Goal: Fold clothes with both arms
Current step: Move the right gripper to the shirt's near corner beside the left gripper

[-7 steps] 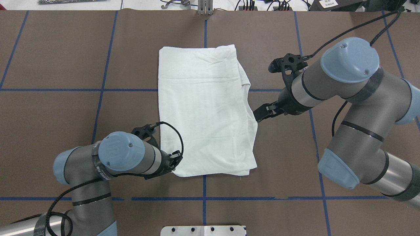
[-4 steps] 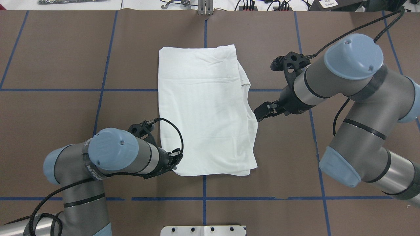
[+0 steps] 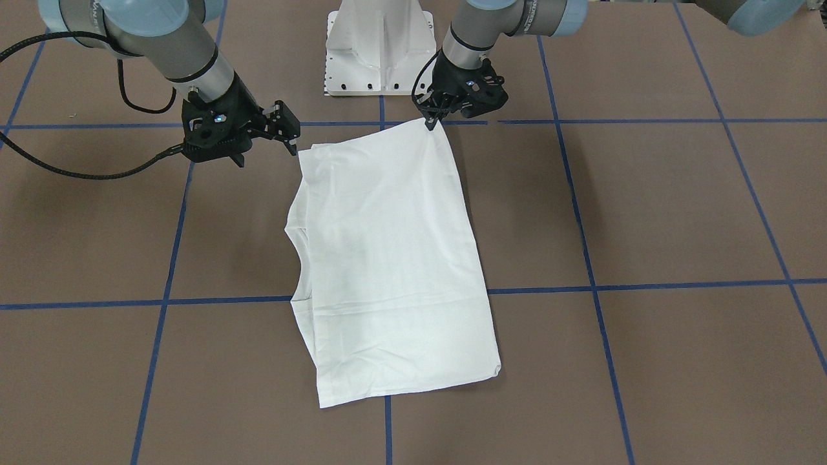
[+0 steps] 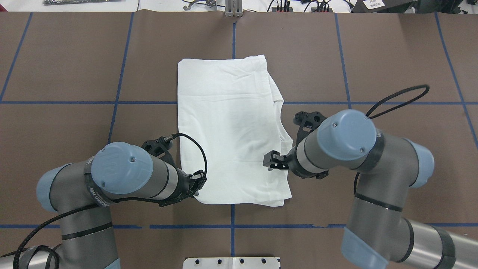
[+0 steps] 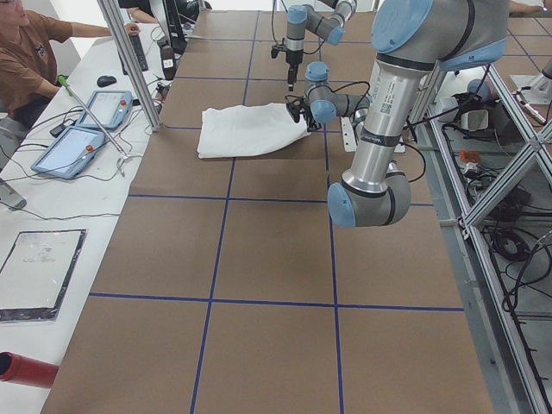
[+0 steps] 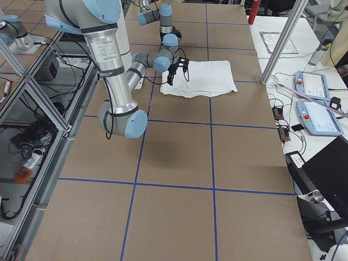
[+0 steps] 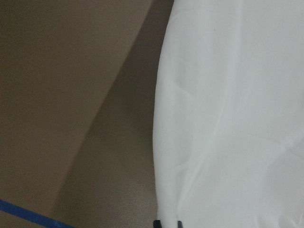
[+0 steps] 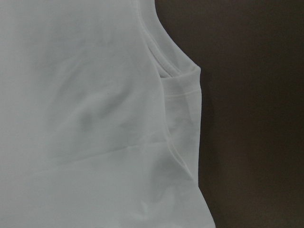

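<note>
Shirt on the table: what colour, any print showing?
The shirt is plain white, no print showing; clearest in the overhead view.

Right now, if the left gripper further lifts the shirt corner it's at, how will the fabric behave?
Probably floppy and light: the T-shirt's corner is already held up and the rest lies in thin, wrinkled layers, so it should drape from the left gripper. The offset layers at its collar edge may slide or unfold.
</note>
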`<move>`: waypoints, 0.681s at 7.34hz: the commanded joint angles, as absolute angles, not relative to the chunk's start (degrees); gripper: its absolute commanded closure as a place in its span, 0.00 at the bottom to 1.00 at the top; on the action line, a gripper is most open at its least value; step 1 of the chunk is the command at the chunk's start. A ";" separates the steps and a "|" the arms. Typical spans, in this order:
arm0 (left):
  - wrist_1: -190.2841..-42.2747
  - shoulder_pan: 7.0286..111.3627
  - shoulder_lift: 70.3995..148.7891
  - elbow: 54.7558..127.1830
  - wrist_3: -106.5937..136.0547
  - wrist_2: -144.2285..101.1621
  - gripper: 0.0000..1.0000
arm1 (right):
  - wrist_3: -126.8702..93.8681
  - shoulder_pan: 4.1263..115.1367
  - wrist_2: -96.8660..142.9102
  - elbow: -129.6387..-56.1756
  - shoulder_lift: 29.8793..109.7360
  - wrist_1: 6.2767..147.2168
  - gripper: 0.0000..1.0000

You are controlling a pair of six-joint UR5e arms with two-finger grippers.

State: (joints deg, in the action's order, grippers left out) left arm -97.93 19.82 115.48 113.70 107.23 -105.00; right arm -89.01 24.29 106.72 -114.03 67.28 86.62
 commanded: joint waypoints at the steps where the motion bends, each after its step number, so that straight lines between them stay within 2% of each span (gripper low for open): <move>1: -97.91 20.04 115.49 113.73 107.23 -104.94 1.00 | -103.23 18.91 101.61 -111.72 64.96 87.09 0.00; 5: -97.73 20.13 115.75 113.56 107.23 -104.94 1.00 | -104.07 17.84 99.85 -107.25 64.17 89.39 0.00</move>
State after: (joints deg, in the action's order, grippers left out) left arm -97.72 20.18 115.69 113.62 107.23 -105.01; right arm -104.17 17.96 100.82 -109.37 64.87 89.23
